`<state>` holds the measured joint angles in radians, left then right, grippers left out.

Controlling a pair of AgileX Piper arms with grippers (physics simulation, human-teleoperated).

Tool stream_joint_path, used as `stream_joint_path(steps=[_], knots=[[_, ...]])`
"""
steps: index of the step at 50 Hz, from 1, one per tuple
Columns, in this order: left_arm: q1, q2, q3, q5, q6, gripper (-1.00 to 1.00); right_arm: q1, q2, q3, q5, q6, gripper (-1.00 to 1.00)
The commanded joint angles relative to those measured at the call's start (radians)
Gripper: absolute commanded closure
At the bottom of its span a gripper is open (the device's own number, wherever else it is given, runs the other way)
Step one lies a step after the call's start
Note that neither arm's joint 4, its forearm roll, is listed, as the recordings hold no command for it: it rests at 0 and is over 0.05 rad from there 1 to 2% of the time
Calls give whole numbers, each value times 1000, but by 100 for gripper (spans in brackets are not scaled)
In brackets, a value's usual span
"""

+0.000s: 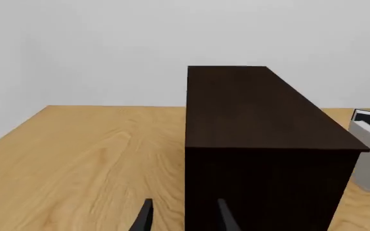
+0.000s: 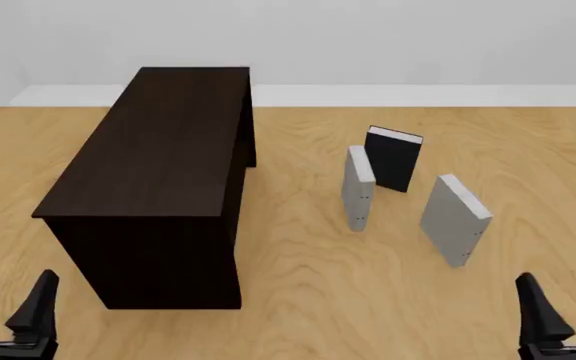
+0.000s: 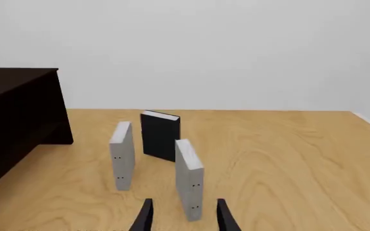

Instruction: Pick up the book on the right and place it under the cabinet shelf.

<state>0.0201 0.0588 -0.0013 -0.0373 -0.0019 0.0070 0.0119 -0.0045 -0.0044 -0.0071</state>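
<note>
big dark brown cabinet shelf point(image 2: 158, 165) long boxy wood, smooth flat top, sits on left part of light wooden table point(image 2: 298, 300) with wavy grain. three books stand upright to its right. grey book point(image 2: 455, 219) thin, hard cover, white page edges, tiny dark dots on spine, farthest right, nearest right gripper point(image 2: 563, 296). other grey book point(image 2: 358, 187) near it, black book point(image 2: 393, 159) just behind. both grippers low at near edge, black fingers spread apart, holding nothing. left gripper point(image 2: 8, 296) near cabinet end.
</note>
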Motion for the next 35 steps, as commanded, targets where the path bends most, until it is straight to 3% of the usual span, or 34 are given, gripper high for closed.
stream_joint_path(steps=[1,4,9,13,15,17,21,27,30,35], knots=[[49,30,-1,-4,-5,-100,20,60,-30,-7,13,-100],[55,156,1,-78,-6,-100,46,89,-63,2,17,-100],[52,99,0,-45,-6,-100,54,168,-120,9,42,-100],[52,106,0,-47,-6,-100,56,242,-198,38,-30,-100],[52,108,0,-50,-6,-100,43,264,-232,55,-15,-100],[52,114,0,-56,-6,-100,42,295,-269,73,-51,-100],[52,126,1,-68,-6,-100,28,366,-361,130,-17,-100],[52,130,1,-71,-6,-100,41,501,-476,202,-21,-100],[52,130,1,-71,-6,-100,41,556,-519,231,-65,-100],[52,133,1,-73,-6,-100,65,639,-601,305,-43,-100]])
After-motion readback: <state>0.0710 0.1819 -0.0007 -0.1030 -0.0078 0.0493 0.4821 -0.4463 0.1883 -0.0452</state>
